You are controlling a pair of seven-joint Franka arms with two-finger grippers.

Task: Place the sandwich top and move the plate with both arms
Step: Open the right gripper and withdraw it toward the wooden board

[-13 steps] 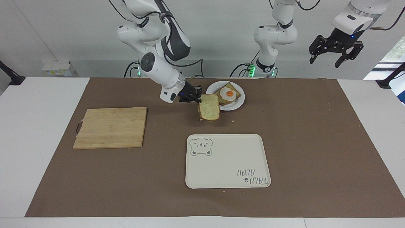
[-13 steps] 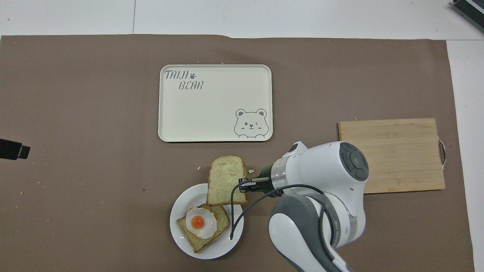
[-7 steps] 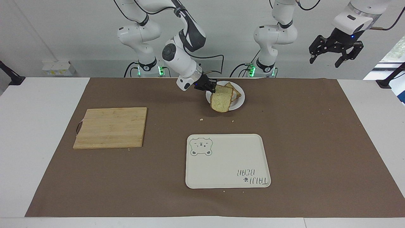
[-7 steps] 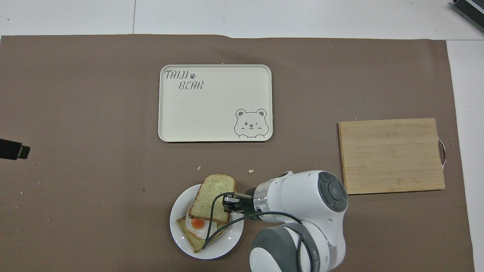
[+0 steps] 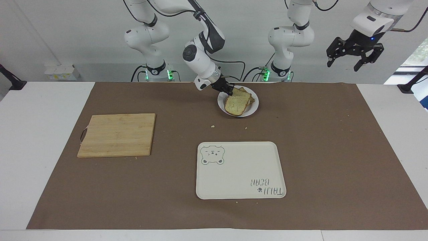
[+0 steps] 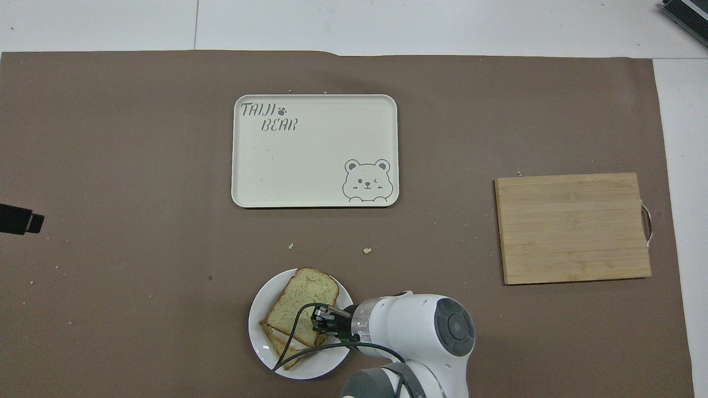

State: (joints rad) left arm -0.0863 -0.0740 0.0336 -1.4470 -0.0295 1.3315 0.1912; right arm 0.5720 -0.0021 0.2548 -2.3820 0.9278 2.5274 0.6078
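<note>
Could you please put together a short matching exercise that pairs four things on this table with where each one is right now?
Things:
1. sandwich top
2. plate
3. cutting board
4. left gripper

Places:
A. toward the right arm's end of the table
B. raised in the air over the left arm's end of the brown mat, waiting
C. nearer to the robots than the bear tray
D. on the plate, over the toast, at the right gripper

Pairs: 1-D, 2-C, 3-A, 4-B
</note>
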